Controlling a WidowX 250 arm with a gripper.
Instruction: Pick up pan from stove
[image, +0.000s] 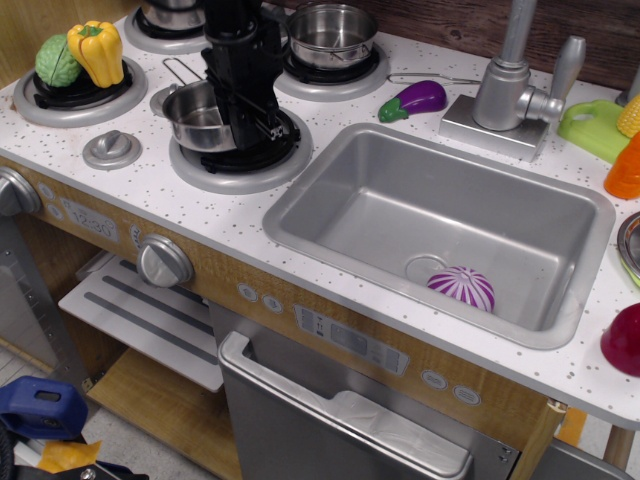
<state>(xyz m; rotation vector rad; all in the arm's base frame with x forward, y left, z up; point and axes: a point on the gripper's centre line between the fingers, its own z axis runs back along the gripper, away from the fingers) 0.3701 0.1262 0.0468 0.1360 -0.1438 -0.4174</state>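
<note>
The pan (196, 116) is a small shiny steel pot with a thin wire loop handle (177, 69) pointing back left. It hangs tilted over the left side of the front burner (236, 167) of the stove (150, 188). My black gripper (236, 118) comes down from above and is shut on the pan's right rim. A near-identical steel pot (331, 30) stands on the back right burner, apart from the gripper. The gripper body hides the pan's right side and part of the grate.
A yellow pepper (96, 50) and a green vegetable (56, 61) sit on the left burner. A third steel pot (170, 12) is at the back. An eggplant (416, 97), faucet (512, 88) and grey sink (330, 195) holding a purple ball (462, 288) lie to the right.
</note>
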